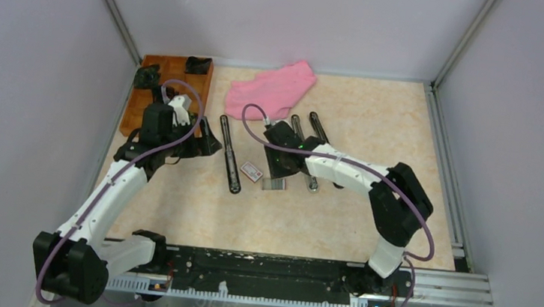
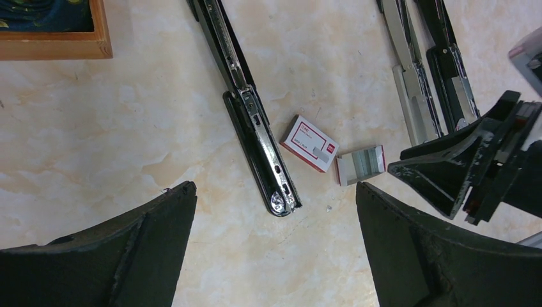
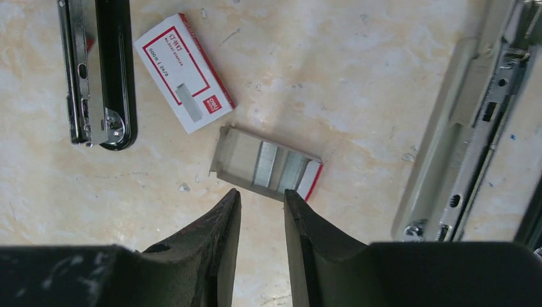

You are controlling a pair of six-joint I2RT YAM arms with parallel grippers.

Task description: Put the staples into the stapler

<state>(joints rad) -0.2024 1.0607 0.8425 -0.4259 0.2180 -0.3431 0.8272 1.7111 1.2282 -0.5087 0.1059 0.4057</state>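
Staples (image 3: 275, 167): silvery strips in a small open card tray (image 3: 233, 153) with a red end, flat on the desk (image 3: 358, 77), at centre of the right wrist view.

Right jaws: narrow gap, nothing between them, tips just below the tray's near edge; contact cannot be told.

White-and-red staple box (image 3: 183, 72) lies up-left of the tray, just apart from it.

Black stapler (image 2: 252, 121) is opened flat and runs from top centre to middle in the left wrist view.

Left jaws: wide apart, empty, at the bottom of that view.

A second opened stapler (image 3: 466, 128) lies at the right edge.
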